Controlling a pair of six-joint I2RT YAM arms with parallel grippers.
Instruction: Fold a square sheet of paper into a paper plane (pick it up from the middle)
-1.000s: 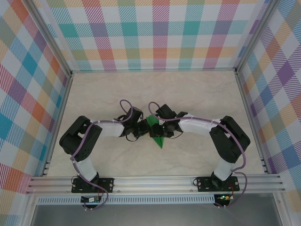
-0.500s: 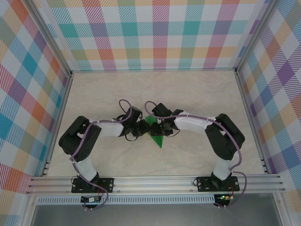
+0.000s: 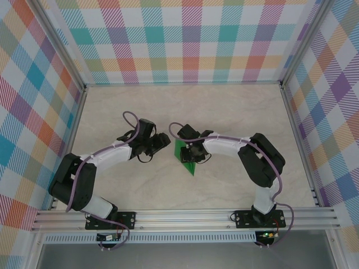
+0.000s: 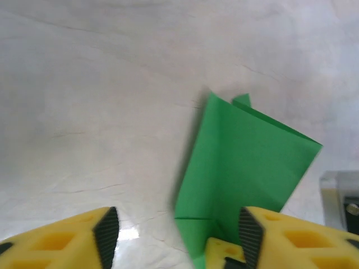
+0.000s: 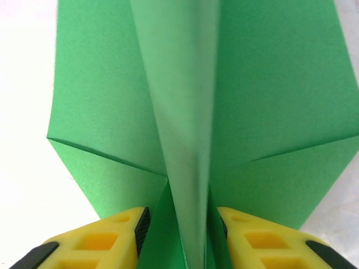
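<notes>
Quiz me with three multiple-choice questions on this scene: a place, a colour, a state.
1. The raised middle fold of the folded paper stands: A) between the fingers of the right gripper B) against the back wall C) off the table.
2. The paper is: A) red B) green C) white.
3. The jaws of the left gripper are: A) pressed together B) apart C) clamped on a cup.
Answers: A, the right wrist view shows yellow fingers either side of the fold; B, it is bright green in every view; B, the left wrist view shows a wide gap between them.
</notes>
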